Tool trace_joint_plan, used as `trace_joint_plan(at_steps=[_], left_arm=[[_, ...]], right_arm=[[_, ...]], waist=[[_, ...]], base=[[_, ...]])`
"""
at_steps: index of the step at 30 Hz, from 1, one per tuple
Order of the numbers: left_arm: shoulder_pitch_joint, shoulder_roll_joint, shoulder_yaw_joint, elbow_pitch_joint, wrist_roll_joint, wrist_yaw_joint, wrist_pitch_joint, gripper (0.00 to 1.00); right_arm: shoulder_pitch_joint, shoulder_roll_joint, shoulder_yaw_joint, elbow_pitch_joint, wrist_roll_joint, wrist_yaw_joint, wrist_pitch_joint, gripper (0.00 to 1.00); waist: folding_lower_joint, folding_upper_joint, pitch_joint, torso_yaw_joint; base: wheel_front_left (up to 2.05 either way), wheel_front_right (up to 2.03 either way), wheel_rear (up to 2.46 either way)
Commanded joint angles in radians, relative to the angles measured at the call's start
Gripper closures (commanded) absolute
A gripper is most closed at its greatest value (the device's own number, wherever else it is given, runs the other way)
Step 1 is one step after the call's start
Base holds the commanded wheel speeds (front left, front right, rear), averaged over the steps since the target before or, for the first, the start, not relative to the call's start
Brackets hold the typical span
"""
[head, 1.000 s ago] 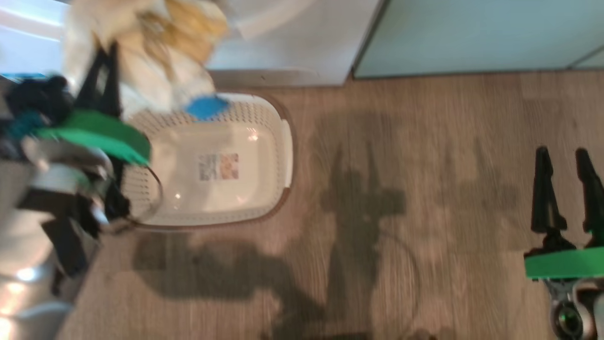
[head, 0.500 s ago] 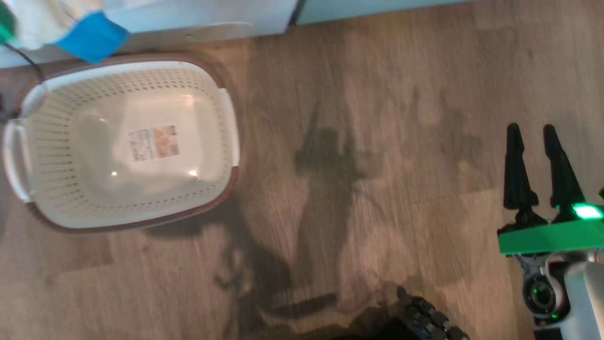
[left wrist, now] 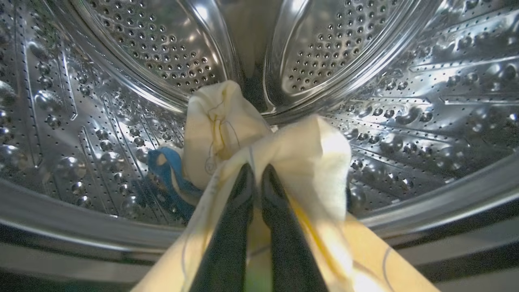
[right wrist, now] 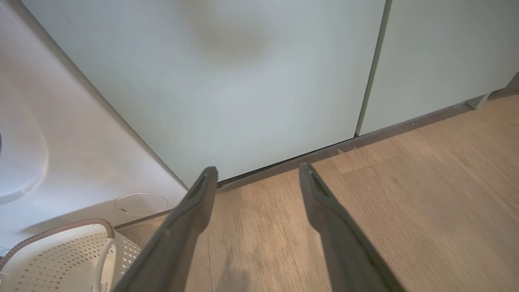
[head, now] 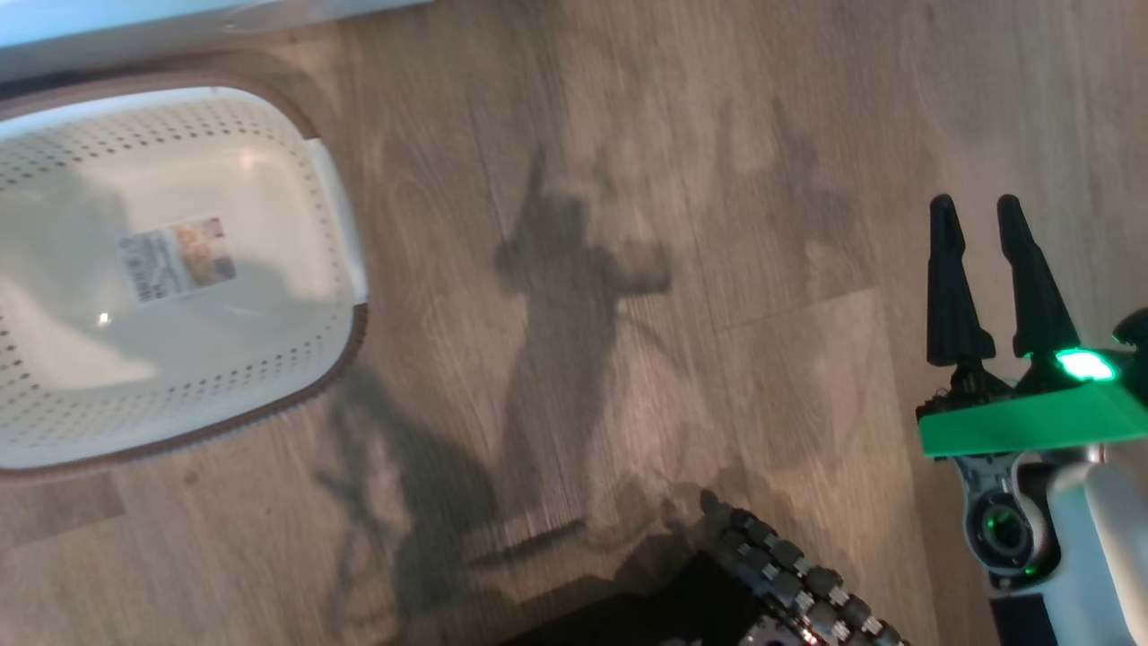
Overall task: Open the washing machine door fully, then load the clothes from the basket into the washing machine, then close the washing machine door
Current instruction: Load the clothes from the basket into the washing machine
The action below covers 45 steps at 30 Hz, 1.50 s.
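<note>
Inspector: Inside the washing machine, what does the drum hold?

Assessor: Pale-yellow clothes with blue trim, trailing out over the drum's front lip. The left fingers are pinched closed on that cloth.

Inspector: And the basket?

Assessor: On the floor near the washing machine's front, a label sticker on its bare bottom. The right fingers stand spread apart, holding nothing, over the floor right of the washing machine.

Your head camera has swung, so the basket now sits cut off at the view's left edge, and the clothes your left gripper was lifting over it a second ago now hang pinched inside the washing machine.
</note>
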Motion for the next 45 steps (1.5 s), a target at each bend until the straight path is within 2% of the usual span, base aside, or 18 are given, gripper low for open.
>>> trace_joint_plan(at_steps=[1,9,19,23,33,34,35,36,37,45], left_arm=[[-0.054,0.072,0.022,-0.021,0.019,-0.005,0.002,1.00],[-0.220,0.076,0.000,0.050,0.058,-0.016,-0.031,1.00],[-0.357,0.084,-0.052,0.077,0.165,-0.027,-0.259,1.00],[-0.347,0.068,-0.051,0.148,0.142,-0.033,-0.253,1.00],[-0.318,0.028,-0.034,0.252,0.060,-0.038,-0.151,1.00],[-0.317,0.026,-0.033,0.255,0.057,-0.035,-0.150,0.90],[-0.315,0.025,-0.034,0.258,0.056,-0.033,-0.147,0.48],[-0.315,0.025,-0.034,0.258,0.056,-0.033,-0.147,0.48],[-0.313,0.024,-0.035,0.261,0.055,-0.030,-0.144,0.00],[-0.285,0.019,-0.046,0.261,0.045,-0.035,-0.149,0.00]], right_arm=[[0.004,-0.004,0.017,-0.024,0.008,-0.003,-0.007,0.00],[-0.008,-0.003,0.034,-0.023,0.025,-0.003,-0.007,0.00],[-0.023,-0.002,0.038,-0.029,0.045,-0.003,-0.007,0.00],[-0.029,-0.002,0.044,-0.026,0.047,-0.003,-0.007,0.00],[-0.043,-0.002,0.040,-0.021,0.040,-0.003,-0.007,0.00],[-0.044,-0.002,0.040,-0.020,0.040,-0.003,-0.007,0.00],[-0.045,-0.002,0.040,-0.020,0.040,-0.003,-0.007,0.00],[-0.045,-0.002,0.040,-0.020,0.040,-0.003,-0.007,0.00],[-0.046,-0.002,0.040,-0.020,0.040,-0.003,-0.007,0.00],[-0.047,-0.002,0.027,-0.018,0.031,-0.003,-0.007,0.00]], waist=[[-0.0001,0.0001,0.015,-0.018],[-0.0001,0.0001,0.055,-0.054],[-0.0001,0.0001,0.092,-0.063],[-0.0001,0.0001,0.098,-0.057],[-0.0001,0.0001,0.100,-0.049],[-0.0001,0.0001,0.099,-0.049],[-0.0001,0.0001,0.098,-0.049],[-0.0001,0.0001,0.098,-0.049],[-0.0001,0.0001,0.097,-0.049],[-0.0001,0.0001,0.084,-0.036]], base=[[0.00,0.00,0.00],[0.00,0.00,0.00],[0.00,0.00,0.00],[0.00,0.00,0.00],[0.00,0.00,0.00],[0.00,0.00,0.00],[0.00,0.00,0.00],[0.00,0.00,0.00],[0.00,0.00,0.00],[0.00,0.00,0.00]])
